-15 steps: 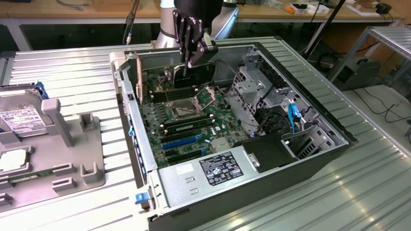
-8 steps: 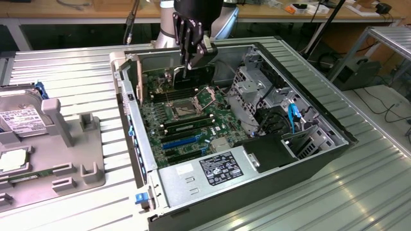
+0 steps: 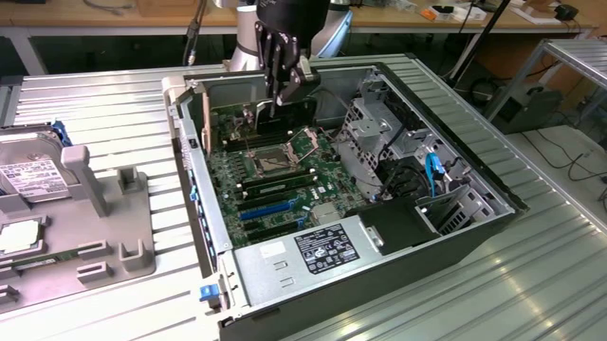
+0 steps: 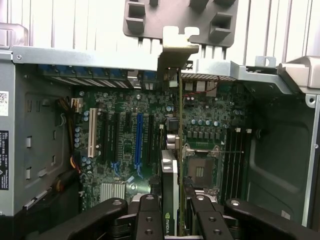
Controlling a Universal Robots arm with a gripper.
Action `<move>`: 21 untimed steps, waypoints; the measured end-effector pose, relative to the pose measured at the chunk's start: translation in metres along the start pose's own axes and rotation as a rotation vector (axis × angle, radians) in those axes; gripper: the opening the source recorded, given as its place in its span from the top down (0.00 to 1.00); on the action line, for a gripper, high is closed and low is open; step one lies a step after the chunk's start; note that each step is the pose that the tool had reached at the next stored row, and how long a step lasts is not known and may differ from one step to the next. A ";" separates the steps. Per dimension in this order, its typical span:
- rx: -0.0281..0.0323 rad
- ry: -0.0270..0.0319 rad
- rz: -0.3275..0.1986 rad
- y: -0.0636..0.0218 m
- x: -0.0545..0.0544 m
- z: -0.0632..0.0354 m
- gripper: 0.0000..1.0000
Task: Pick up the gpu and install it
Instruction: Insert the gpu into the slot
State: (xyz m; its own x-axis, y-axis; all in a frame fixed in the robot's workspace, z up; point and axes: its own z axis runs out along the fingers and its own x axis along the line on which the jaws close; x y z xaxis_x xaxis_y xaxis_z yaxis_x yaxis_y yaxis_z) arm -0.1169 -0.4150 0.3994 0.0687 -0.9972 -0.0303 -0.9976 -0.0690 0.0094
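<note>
gpu (image 4: 171, 175) end hidden between fingers (image 4: 149, 216) of hand (image 4: 175, 207), arm (image 3: 246, 34) cut by exterior view's edge

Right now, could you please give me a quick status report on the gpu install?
Gripper opening, the gpu still between its fingers. Card edge-on above the motherboard, not seated. Nothing seen blocking the expansion slots.

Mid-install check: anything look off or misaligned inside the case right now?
The gpu, edge-on between the fingers, hangs offset from the blue slot, toward the open CPU socket. No damage or spills seen.
</note>
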 end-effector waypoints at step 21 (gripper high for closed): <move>-0.0001 -0.0001 0.000 -0.0059 0.001 0.0099 0.73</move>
State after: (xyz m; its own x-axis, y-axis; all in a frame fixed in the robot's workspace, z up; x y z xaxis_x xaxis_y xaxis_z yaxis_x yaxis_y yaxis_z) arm -0.1111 -0.4150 0.3895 0.0687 -0.9972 -0.0303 -0.9976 -0.0690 0.0095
